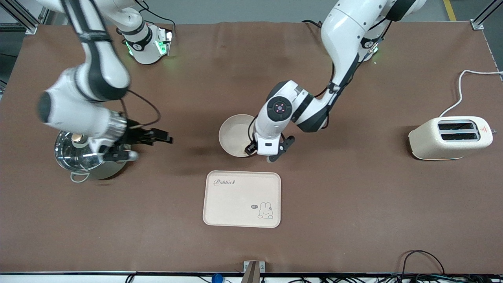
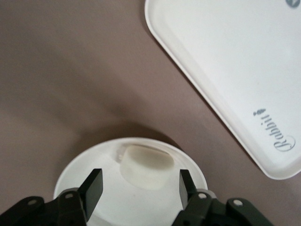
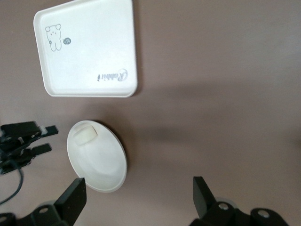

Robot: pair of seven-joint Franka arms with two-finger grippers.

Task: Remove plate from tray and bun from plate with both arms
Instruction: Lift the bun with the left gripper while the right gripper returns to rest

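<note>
The round, shallow cream-beige plate with a raised rim (image 1: 235,135) is set on the brown table (image 1: 353,204), farther from the front camera than the rectangular cream tray printed with a rabbit drawing (image 1: 242,199) and apart from it. In the left wrist view the small pale cream-white rounded bun (image 2: 146,165) is seen lying in the plate (image 2: 77,172), close to the rim on the side toward the tray (image 2: 221,70).

The left arm's black two-finger gripper (image 1: 269,152) is held low over the edge of the plate that faces the left arm's end of the table. Its fingers (image 2: 92,189) are spread apart, one on each side of the bun, and neither is seen touching it.

The right arm's black two-finger gripper (image 1: 135,145) is held high over the bare table just beside the pale cream-grey pot with a knobbed lid (image 1: 78,155) at the right arm's end of the table, well apart from the plate. Its fingers (image 3: 73,197) are spread wide and nothing is held between them. In the right wrist view the plate (image 3: 101,162), the bun (image 3: 84,135) and the tray (image 3: 87,47) are shown farther off, with the left gripper (image 3: 26,141) beside the plate.

A cream two-slot toaster with a white cord (image 1: 451,137) is placed toward the left arm's end of the table, well apart from everything else.
</note>
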